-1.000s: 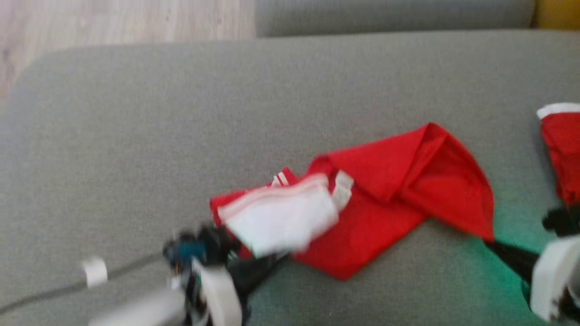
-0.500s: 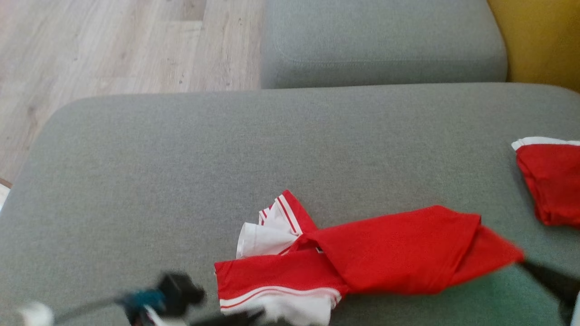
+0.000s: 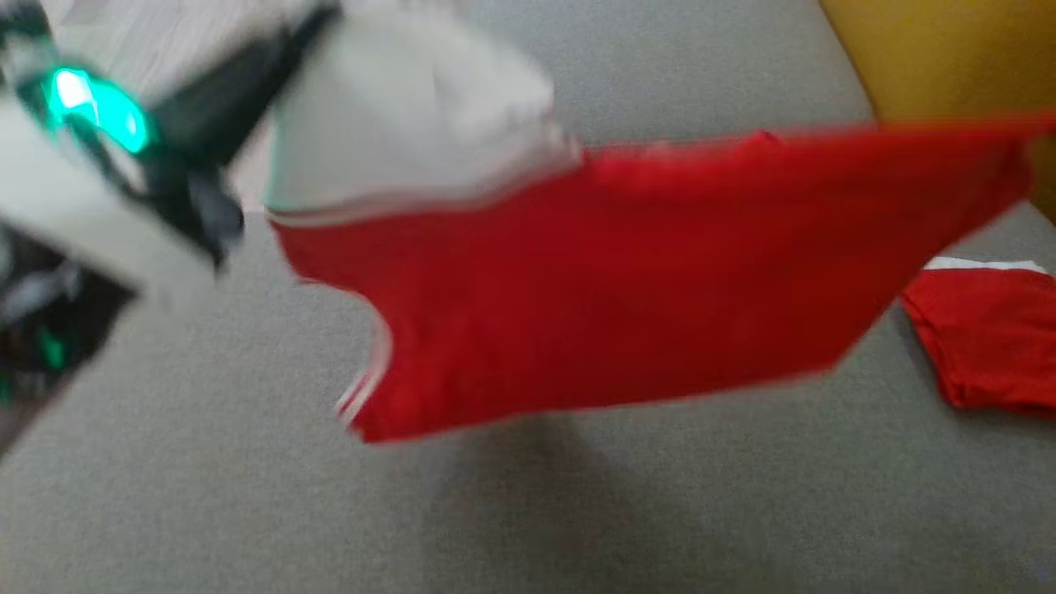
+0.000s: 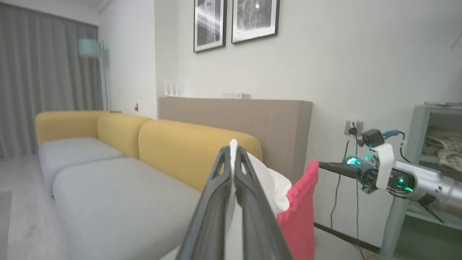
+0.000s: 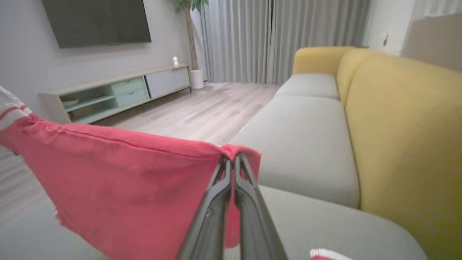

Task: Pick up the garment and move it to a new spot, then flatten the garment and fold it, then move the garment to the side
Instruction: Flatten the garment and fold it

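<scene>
Aloft, the red-and-white shirt (image 3: 610, 280) is held stretched above the grey sofa cushion (image 3: 206, 495), one corner clamped in the left pincer (image 4: 234, 146), the other in the right pincer (image 5: 232, 157). Relocation is judged under way; lowering onto a free spot, tension kept, is called for next.

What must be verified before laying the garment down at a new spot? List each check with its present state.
1. Grip of the left gripper on the garment, at its white end: ok.
2. Grip of the right gripper on its red corner: ok.
3. Cloth spread between both grippers, lifted off the grey seat cushion: ok.
4. The second red garment lies apart from the held one: ok.
5. Cloth free of twists or folds: cannot tell, head view blurred.
</scene>
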You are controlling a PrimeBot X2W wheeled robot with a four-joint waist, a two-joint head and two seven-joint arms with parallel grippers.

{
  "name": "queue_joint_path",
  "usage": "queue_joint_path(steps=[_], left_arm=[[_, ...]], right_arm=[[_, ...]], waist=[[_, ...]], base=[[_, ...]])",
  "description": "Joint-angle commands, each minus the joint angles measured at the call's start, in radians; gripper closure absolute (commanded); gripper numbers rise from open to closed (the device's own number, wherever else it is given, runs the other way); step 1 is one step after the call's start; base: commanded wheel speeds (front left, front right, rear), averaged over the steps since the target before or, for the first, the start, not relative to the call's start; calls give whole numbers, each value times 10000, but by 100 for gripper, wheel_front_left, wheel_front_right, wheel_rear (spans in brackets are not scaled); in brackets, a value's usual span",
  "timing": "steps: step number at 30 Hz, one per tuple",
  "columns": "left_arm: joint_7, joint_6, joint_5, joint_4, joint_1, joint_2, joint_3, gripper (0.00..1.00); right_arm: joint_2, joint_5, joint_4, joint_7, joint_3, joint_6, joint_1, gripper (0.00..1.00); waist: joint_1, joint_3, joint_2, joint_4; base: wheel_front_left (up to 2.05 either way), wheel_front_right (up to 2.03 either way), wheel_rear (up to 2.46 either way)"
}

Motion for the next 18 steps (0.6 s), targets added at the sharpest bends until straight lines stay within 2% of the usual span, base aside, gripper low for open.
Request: queue_joint_path(steps=[1,4,9,14,18], left_arm=[[40,-70,86,248,-750,61,660,100],[125,-126,694,1629,-1788,-517,474,100],[-290,-143,2125,3860,-3384,-1323,-222,100],[-927,-145,3371,5875,-5207,-1944,-939,100],[-2059,-134,4743,7734,-6764,-2606,-1151,100]], right_arm=[[-93,-154,-15,135,-121,-7,-545,100],[947,-583,661,585,135,-7,-1989,100],[2482,-1559,2445,845,668,-7,-4418,100],[3304,-2515,4061,672,1287,-7,-6648,100],[3878,-3332,5391,-284,1476,-7,-8430,100]], waist=[[1,43,0,-57],[1,201,0,-161],[1,841,0,-243],[1,2233,0,-255],[1,3639,0,-289]], base=[[0,0,0],[0,0,0],[0,0,0],[0,0,0],[0,0,0]])
